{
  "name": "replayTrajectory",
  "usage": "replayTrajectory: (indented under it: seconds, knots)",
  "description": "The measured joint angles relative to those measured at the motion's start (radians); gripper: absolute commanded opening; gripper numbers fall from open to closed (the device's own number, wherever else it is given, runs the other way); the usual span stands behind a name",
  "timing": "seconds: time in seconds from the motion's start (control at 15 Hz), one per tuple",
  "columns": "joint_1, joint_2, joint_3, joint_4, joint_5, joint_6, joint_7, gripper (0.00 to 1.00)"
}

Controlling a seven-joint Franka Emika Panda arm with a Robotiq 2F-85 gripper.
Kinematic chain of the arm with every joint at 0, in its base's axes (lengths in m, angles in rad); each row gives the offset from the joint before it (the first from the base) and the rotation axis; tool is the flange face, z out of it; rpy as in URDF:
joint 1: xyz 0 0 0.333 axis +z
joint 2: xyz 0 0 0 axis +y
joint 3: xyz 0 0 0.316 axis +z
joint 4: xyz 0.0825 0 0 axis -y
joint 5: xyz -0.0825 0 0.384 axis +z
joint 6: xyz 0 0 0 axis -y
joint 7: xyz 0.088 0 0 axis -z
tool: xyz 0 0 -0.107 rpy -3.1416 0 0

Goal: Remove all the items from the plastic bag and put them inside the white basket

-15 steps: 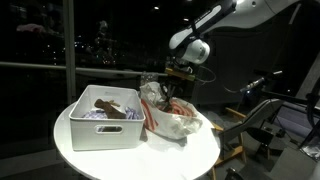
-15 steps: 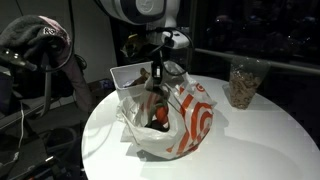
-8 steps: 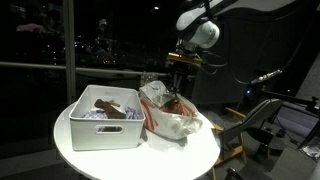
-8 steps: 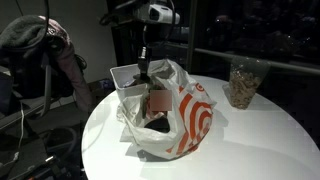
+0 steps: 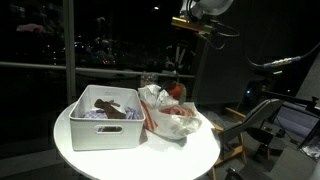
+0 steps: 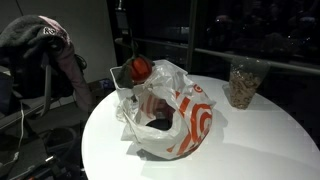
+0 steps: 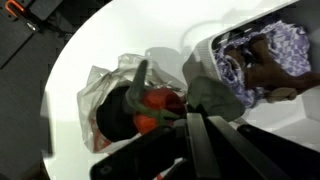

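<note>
A white plastic bag with orange print [image 5: 176, 122] lies open on the round white table, and shows in both exterior views [image 6: 186, 120]. The white basket [image 5: 100, 128] stands beside it and holds a brown item and a purple patterned item [image 7: 262, 48]. My gripper [image 5: 180, 52] is high above the bag and shut. A red round item [image 5: 175, 89] hangs below it by something thin, over the bag's mouth [image 6: 138, 68]. In the wrist view the red item [image 7: 152, 104] hangs with green strips round it, above the bag [image 7: 98, 88], below my shut fingers [image 7: 196, 132]. A dark item remains inside the bag [image 6: 158, 122].
A clear container of brown snacks [image 6: 240, 84] stands at the table's far side. The round white table [image 6: 250, 140] ends close to the bag and basket. A chair draped with clothes [image 6: 40, 50] and a monitor stand [image 5: 270, 120] are beside the table.
My gripper has risen from the bag's mouth to well above it. The red item has come up out of the bag and now hangs in the air.
</note>
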Motion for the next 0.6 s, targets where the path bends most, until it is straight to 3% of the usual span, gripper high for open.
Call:
replayTrajectory:
  seconds: [0.33,0.6]
  knots:
    - [0.040,0.006,0.086,0.086,-0.002,0.064,-0.020,0.01]
    - [0.079,0.123,0.136,0.190,-0.027,0.116,-0.044,0.01]
